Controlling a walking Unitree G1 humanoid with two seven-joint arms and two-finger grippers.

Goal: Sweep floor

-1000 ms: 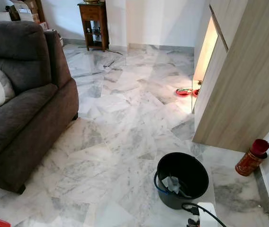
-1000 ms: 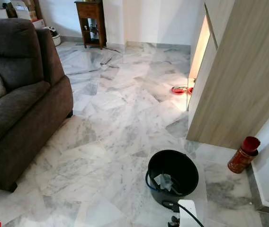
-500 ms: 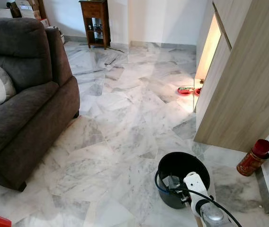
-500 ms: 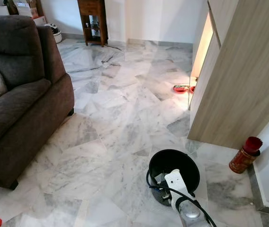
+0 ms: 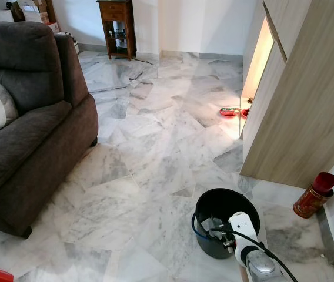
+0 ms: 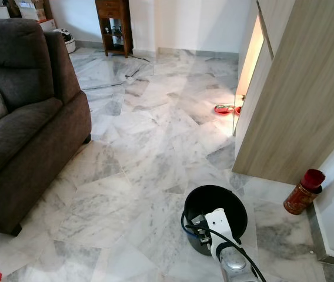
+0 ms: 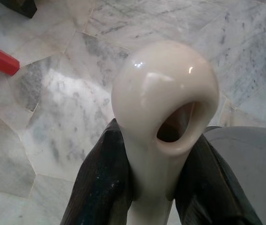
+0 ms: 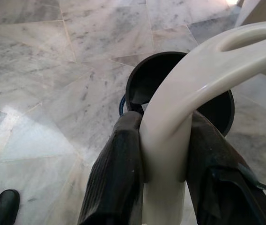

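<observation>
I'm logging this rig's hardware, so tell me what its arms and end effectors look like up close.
The right arm has a silver metallic wrist section, a white housing above it and a thin black cable looping alongside. Each end effector has two long, broad black fingers with a matte, faintly ribbed surface, lightly scuffed with pale specks: left, right.

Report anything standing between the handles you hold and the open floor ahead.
The bucket stands on the floor straight ahead of the right claw, which is shut on the right handle. The sofa bounds the left, the cabinet the right. The left claw, shut on the left handle, faces bare marble.
</observation>
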